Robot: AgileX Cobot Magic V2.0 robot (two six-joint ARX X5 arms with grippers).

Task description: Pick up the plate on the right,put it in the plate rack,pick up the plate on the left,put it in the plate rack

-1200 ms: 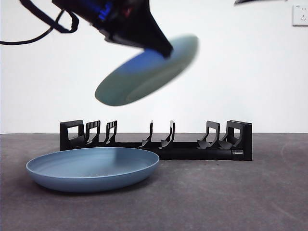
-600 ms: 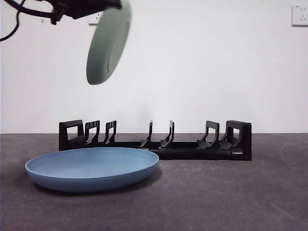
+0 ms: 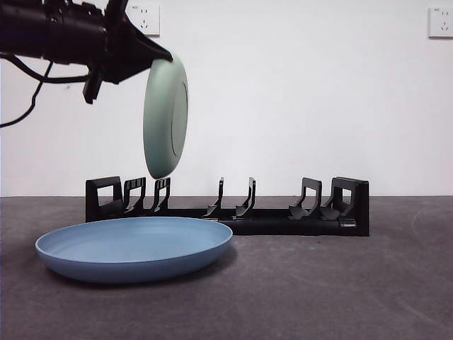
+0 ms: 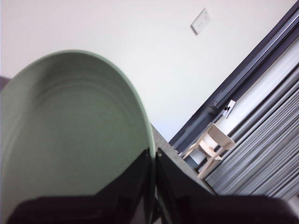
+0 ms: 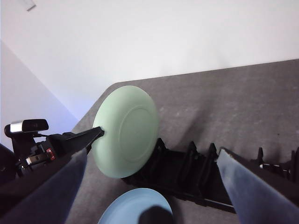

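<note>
A pale green plate (image 3: 165, 117) hangs upright on its edge in the air, just above the left prongs of the black plate rack (image 3: 226, 210). My left gripper (image 3: 152, 60) reaches in from the upper left and is shut on the plate's top rim; the left wrist view shows its jaws pinching the green plate (image 4: 70, 140) at the rim, left gripper (image 4: 153, 151). A blue plate (image 3: 134, 248) lies flat on the table in front of the rack's left half. My right gripper (image 5: 153, 156) hovers high above, open and empty, looking down on the green plate (image 5: 126, 130), the rack (image 5: 196, 179) and the blue plate (image 5: 135, 207).
The dark grey table (image 3: 340, 283) runs out to the right of the blue plate. A white wall with sockets (image 3: 440, 21) stands behind the rack. The left arm's cable (image 3: 28, 106) hangs at the far left.
The green plate has swung from a tilted, nearly flat pose to upright, moved left, then come down closer to the rack's left prongs. The blue plate and rack have stayed put.
</note>
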